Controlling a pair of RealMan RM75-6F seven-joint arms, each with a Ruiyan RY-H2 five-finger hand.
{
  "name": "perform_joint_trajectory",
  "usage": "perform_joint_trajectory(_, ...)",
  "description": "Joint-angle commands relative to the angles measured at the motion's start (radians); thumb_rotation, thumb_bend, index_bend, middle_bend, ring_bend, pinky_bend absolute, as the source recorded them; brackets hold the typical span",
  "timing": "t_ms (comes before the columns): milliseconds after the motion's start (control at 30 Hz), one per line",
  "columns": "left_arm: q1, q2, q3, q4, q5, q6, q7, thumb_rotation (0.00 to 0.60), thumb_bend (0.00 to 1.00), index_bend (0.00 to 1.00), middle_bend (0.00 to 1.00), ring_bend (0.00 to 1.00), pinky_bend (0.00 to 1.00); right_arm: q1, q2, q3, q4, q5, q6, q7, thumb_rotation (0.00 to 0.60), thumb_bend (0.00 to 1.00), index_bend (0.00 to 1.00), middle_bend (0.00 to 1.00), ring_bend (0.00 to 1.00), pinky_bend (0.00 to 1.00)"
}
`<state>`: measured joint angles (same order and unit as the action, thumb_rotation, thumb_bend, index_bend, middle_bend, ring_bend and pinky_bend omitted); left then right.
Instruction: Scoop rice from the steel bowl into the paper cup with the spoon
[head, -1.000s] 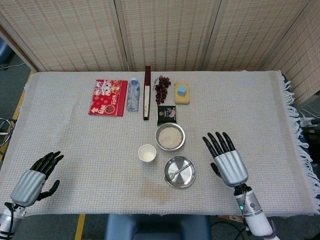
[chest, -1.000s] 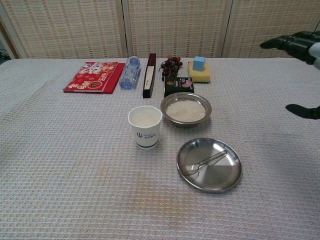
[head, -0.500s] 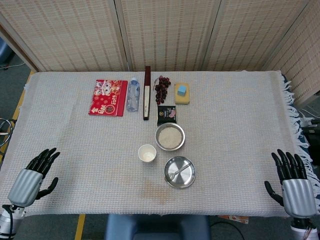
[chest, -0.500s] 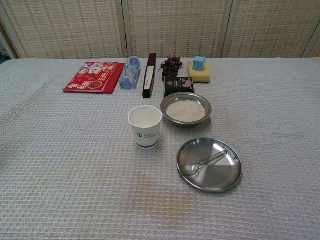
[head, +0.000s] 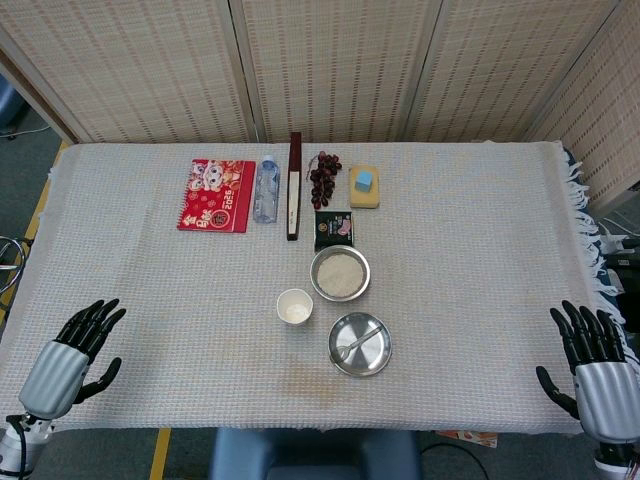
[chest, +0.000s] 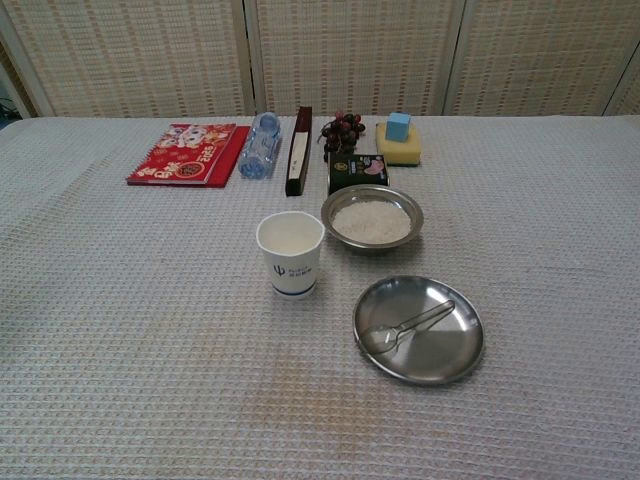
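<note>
- Woven cane screens stand behind a table (head: 480, 250) covered with a pale waffle-weave cloth, fringed along its right edge.
- Nearest, at the table's front corners, the left robot hand (head: 62, 360) sits at about 8 o'clock from the table centre and the right robot hand (head: 598, 372) at about 4 o'clock; both show only in the head view, each with its dark fingers spread apart and nothing in its hold, well apart from every item.
- Next, just front of centre, a flat steel plate (chest: 450, 355) carries the spoon (chest: 405, 327), which lies inside it with the bowl end toward 8 o'clock and the handle toward 2 o'clock.
- At about 10 o'clock from the plate stands the paper cup (chest: 290, 253), upright, white with a small blue mark on its side.
- At 12 o'clock from the plate, just right of the cup and not touching it, is the steel bowl (chest: 372, 216), holding white rice.
- Just behind the bowl lies a small dark packet (chest: 357, 171).
- Farthest, a row runs along the back: a red booklet (chest: 186, 153) at the left, a clear plastic bottle (chest: 260, 144) on its side just beside it, a long dark narrow box (chest: 299, 149), a bunch of dark grapes (chest: 341, 130), and a yellow sponge (chest: 398, 148) with a small blue block (chest: 398, 125) on top.
</note>
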<state>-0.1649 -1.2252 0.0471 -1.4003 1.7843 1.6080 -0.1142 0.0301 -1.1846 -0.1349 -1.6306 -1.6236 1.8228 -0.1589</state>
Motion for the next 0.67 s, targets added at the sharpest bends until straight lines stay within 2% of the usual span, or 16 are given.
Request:
perform_joint_trajectory(33, -0.008, 0.022, 0.013, -0.046, -0.014, -0.044, 0.019, 0.600, 0.45, 0.00, 0.00, 0.00, 0.16, -0.003, 0.017, -0.005, -0.009, -0.002, -0.043, 0.004, 0.600, 0.20, 0.01, 0.00, 0.00, 0.00)
perform_joint_trajectory(167, -0.001, 0.019, 0.019, -0.046, 0.011, -0.019, 0.035, 0.600, 0.45, 0.00, 0.00, 0.00, 0.18, 0.000, 0.047, -0.010, -0.018, -0.019, -0.082, 0.023, 0.600, 0.20, 0.00, 0.00, 0.00, 0.00)
perform_joint_trajectory(300, 0.005, 0.028, 0.021, -0.064, -0.013, -0.041, 0.063, 0.600, 0.45, 0.00, 0.00, 0.00, 0.18, -0.012, 0.057, 0.006, -0.024, -0.012, -0.087, 0.013, 0.600, 0.19, 0.00, 0.00, 0.00, 0.00)
perform_joint_trajectory(433, 0.002, 0.031, 0.026, -0.058, 0.018, -0.018, 0.036, 0.600, 0.45, 0.00, 0.00, 0.00, 0.18, -0.021, 0.057, 0.024, -0.027, 0.000, -0.102, 0.000, 0.600, 0.19, 0.00, 0.00, 0.00, 0.00)
perform_joint_trajectory(667, -0.009, 0.014, 0.028, -0.057, 0.024, -0.042, 0.066, 0.600, 0.46, 0.00, 0.00, 0.00, 0.18, -0.023, 0.059, 0.043, -0.022, 0.018, -0.148, -0.003, 0.600, 0.19, 0.00, 0.00, 0.00, 0.00)
